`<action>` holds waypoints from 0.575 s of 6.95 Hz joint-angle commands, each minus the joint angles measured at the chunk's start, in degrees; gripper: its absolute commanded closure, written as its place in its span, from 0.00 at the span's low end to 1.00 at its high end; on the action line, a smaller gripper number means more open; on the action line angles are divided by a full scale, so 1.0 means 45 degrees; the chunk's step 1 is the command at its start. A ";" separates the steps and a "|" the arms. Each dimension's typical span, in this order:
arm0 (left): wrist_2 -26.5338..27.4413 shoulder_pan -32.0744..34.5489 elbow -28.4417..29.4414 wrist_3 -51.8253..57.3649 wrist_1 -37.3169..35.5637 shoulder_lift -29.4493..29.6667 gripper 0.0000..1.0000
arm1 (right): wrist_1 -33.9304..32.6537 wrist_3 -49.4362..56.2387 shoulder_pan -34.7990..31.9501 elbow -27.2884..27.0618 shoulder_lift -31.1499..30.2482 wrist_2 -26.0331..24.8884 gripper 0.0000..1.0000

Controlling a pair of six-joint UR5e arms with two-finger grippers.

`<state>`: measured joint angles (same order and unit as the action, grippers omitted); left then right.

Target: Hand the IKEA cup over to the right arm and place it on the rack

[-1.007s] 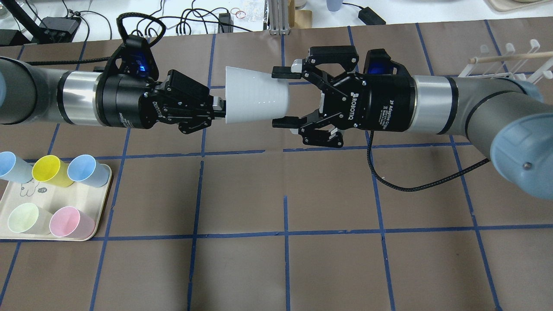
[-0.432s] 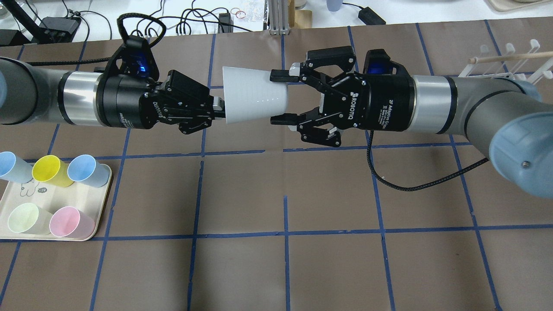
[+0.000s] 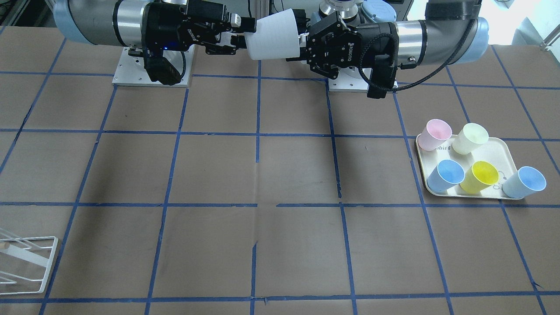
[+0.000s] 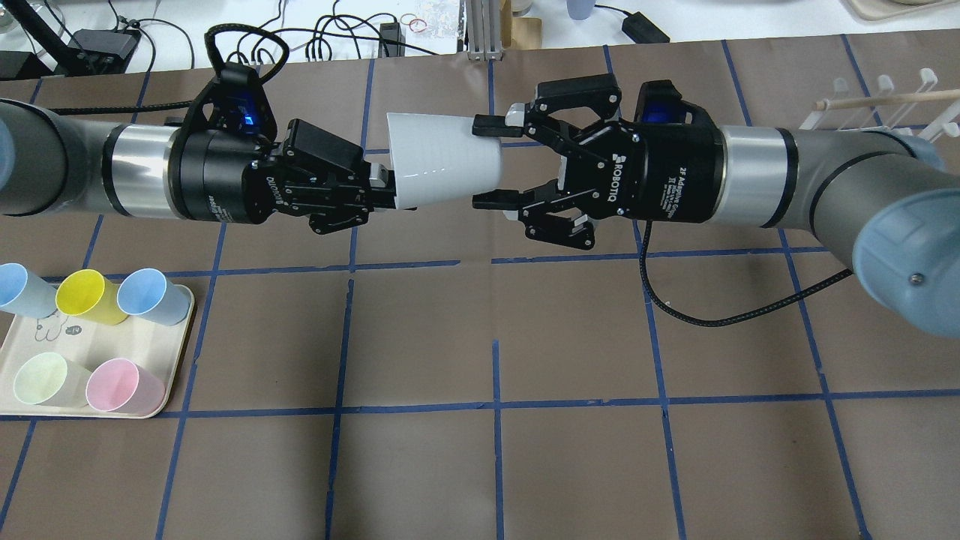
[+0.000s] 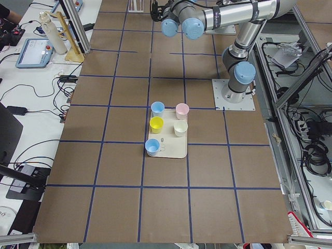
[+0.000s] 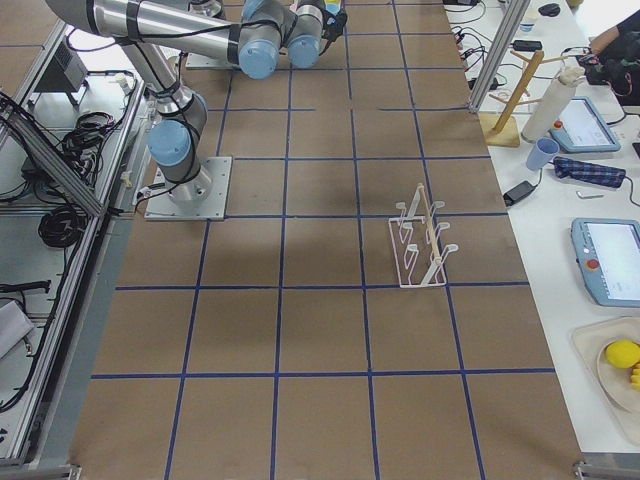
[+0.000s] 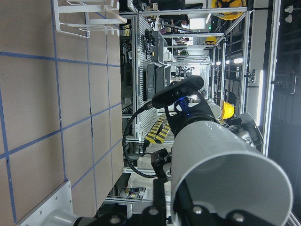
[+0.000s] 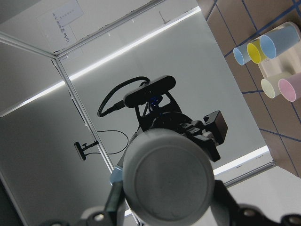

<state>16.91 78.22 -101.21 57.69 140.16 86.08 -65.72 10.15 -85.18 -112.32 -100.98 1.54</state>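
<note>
The pale grey IKEA cup (image 4: 442,161) is held on its side in the air between my two arms, also seen from the front (image 3: 273,35). My left gripper (image 4: 391,191) is shut on its wide rim; the left wrist view shows the open mouth (image 7: 225,174). My right gripper (image 4: 489,163) has a finger on each side of the narrow base end, touching it. The right wrist view shows the cup's round base (image 8: 167,179) close up. The white wire rack (image 4: 885,105) stands at the far right, past my right arm.
A cream tray (image 4: 67,341) at the front left holds several coloured cups: blue, yellow, pale green, pink. A black cable (image 4: 697,319) hangs under my right arm. The rack also shows in the front view (image 3: 26,262) and in the right side view (image 6: 420,245).
My right gripper's fingers have closed in from a wide spread onto the cup's base end. The cup has tilted slightly, and my left gripper has stayed in place.
</note>
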 commanded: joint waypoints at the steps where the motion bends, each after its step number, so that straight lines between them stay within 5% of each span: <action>1: -0.0007 0.0000 0.0011 -0.0124 0.0007 -0.0066 0.09 | -0.0005 -0.0029 0.0119 0.0253 0.0038 -0.0030 0.89; 2: -0.0007 -0.0155 0.0031 -0.0222 0.0103 -0.0066 0.00 | -0.0005 -0.0029 0.0584 0.0312 0.0058 -0.0147 0.89; 4: 0.0032 -0.0254 0.0205 -0.0765 0.0163 -0.0066 0.00 | 0.0014 -0.0029 0.1640 0.0351 -0.0001 -0.0866 0.89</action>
<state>16.91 77.29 -100.87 55.83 140.76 85.86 -65.65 10.02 -80.22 -110.92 -100.96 -0.33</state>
